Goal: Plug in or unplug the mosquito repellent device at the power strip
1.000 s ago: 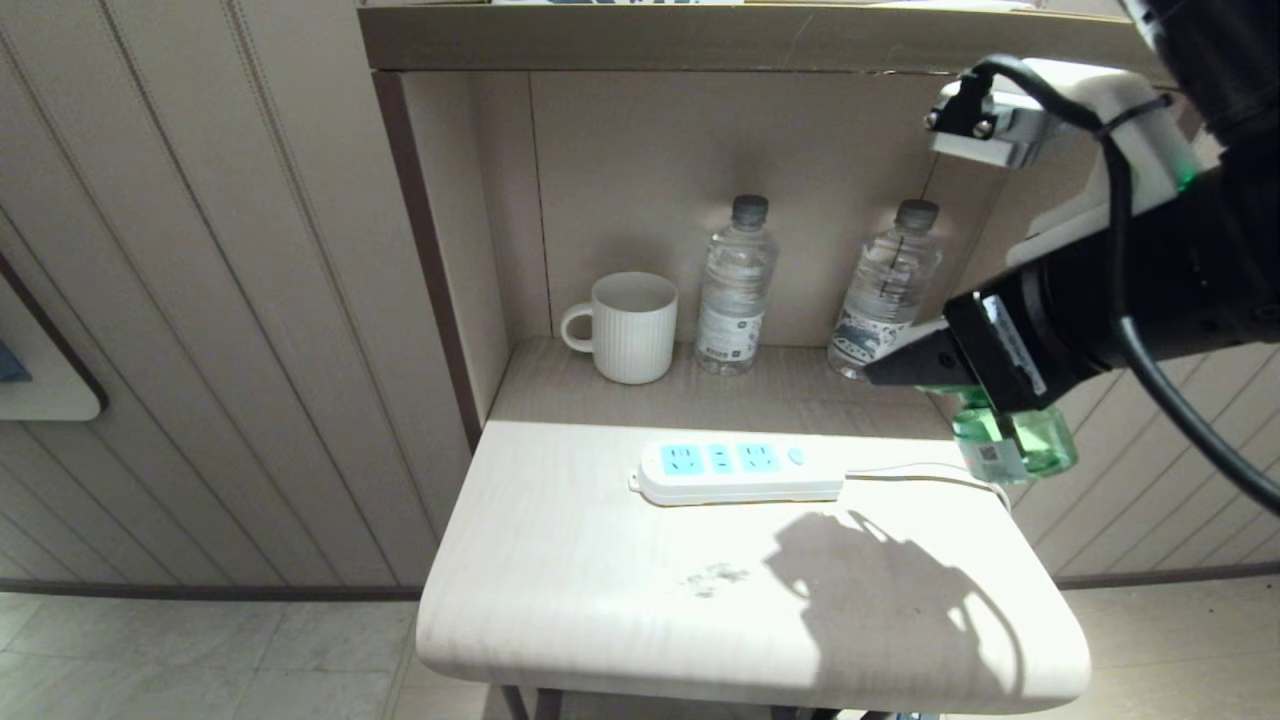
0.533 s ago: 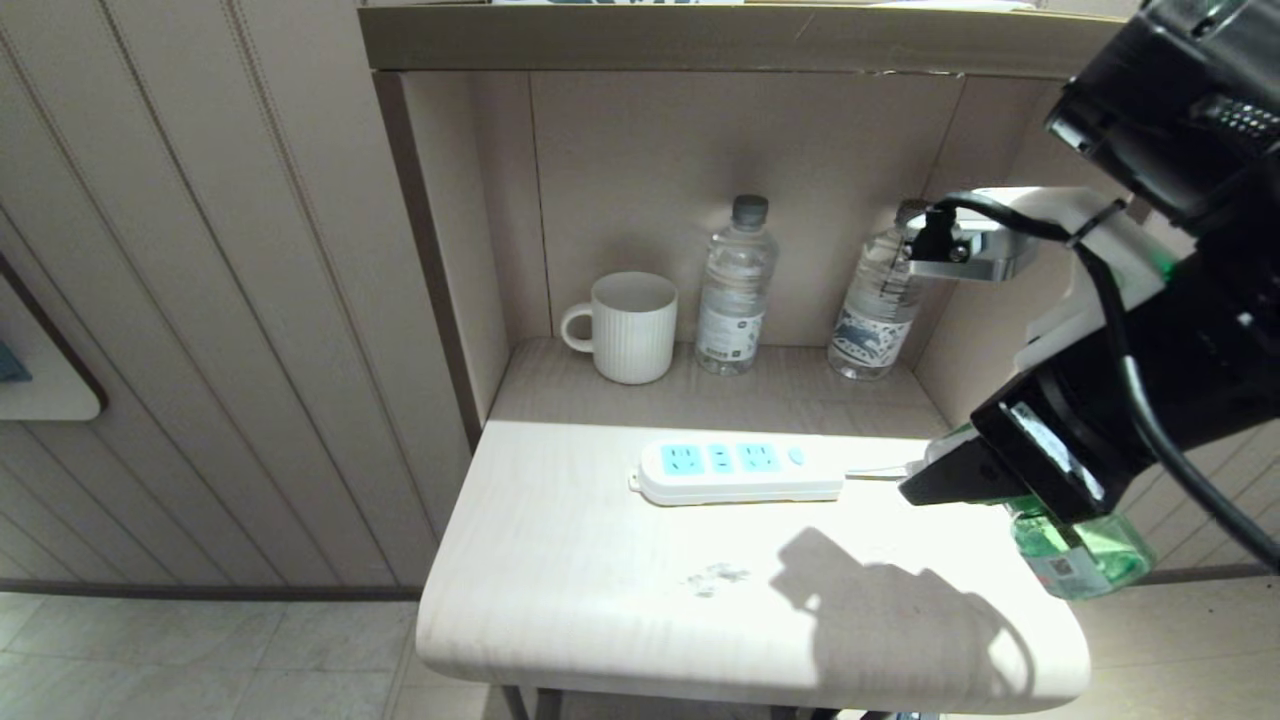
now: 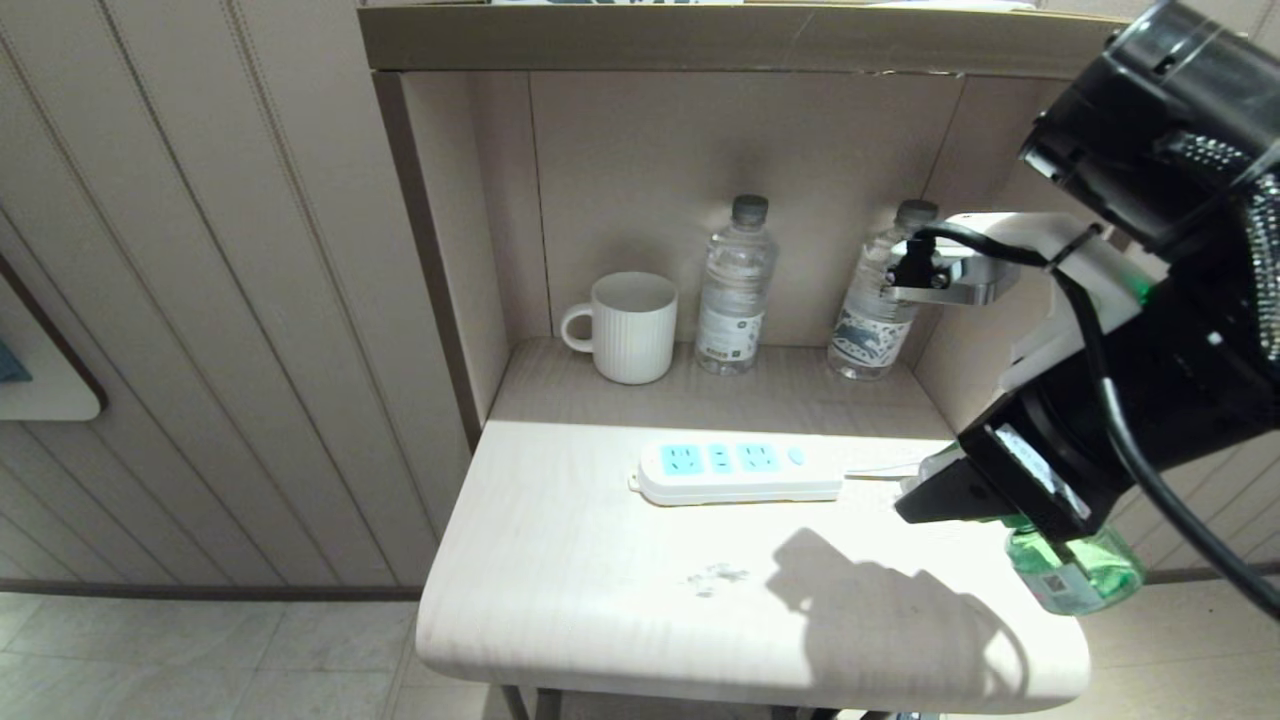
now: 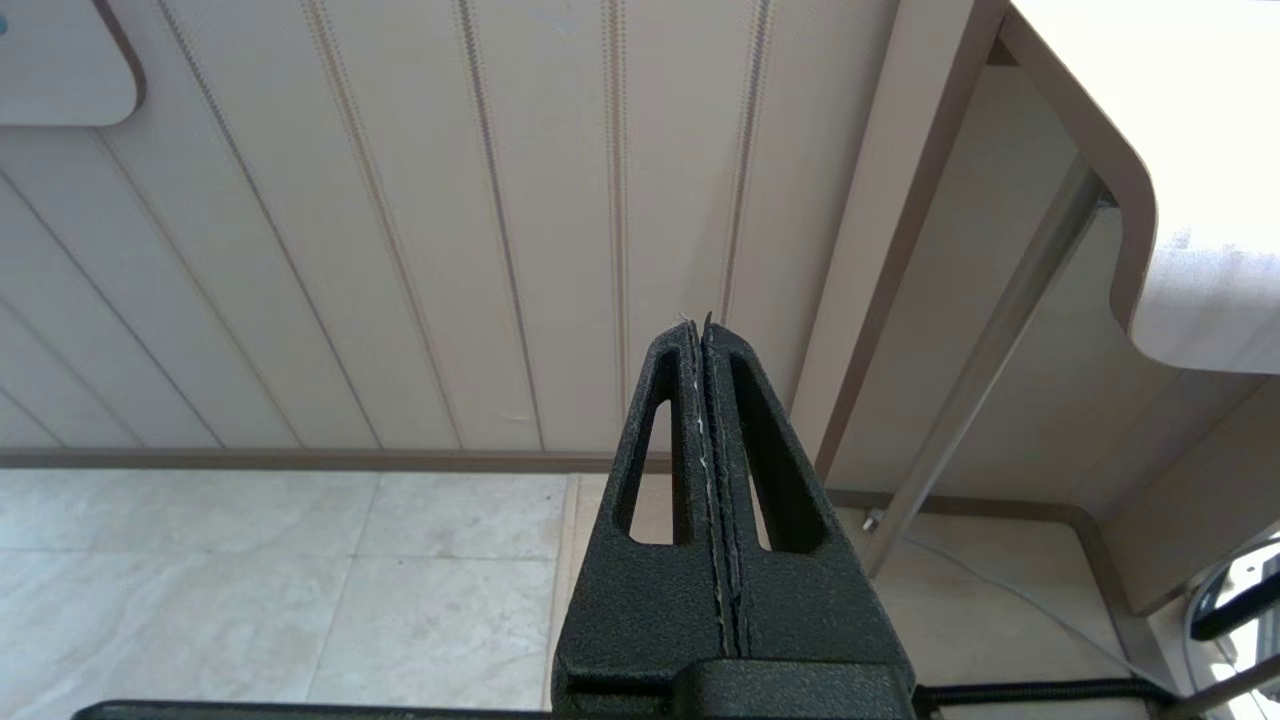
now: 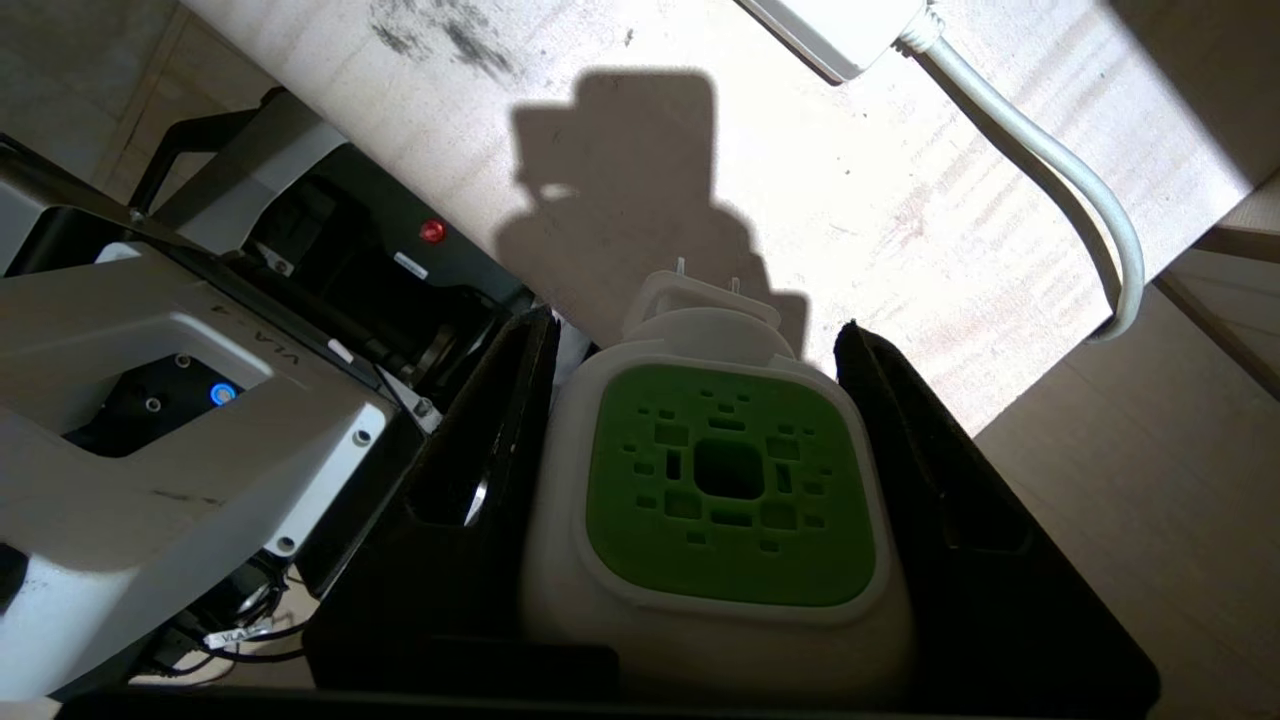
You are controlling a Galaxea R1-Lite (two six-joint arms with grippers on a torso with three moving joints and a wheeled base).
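Note:
The mosquito repellent device [image 5: 730, 490], with a white head, green vented face and plug prongs pointing away, sits between the black fingers of my right gripper [image 5: 692, 322], which is shut on it. In the head view its green bottle [image 3: 1085, 570] hangs below the right gripper [image 3: 935, 495], over the table's right edge. The white power strip [image 3: 738, 470] lies flat mid-table with its three blue socket faces bare, left of the gripper and apart from it. Its end [image 5: 835, 30] and cord [image 5: 1050, 170] show in the right wrist view. My left gripper [image 4: 700, 325] is shut and parked low beside the table.
A white mug [image 3: 630, 328] and two clear water bottles [image 3: 737, 285] [image 3: 880, 290] stand in the alcove behind the table [image 3: 600, 580]. A metal table leg [image 4: 980, 360] is near the left gripper. My own base [image 5: 150, 400] lies below the table's front edge.
My right gripper has dropped and pulled back to the right with the device, tipping downward. It hung beside the right bottle; now it hangs low over the table's right edge. The left arm stayed still.

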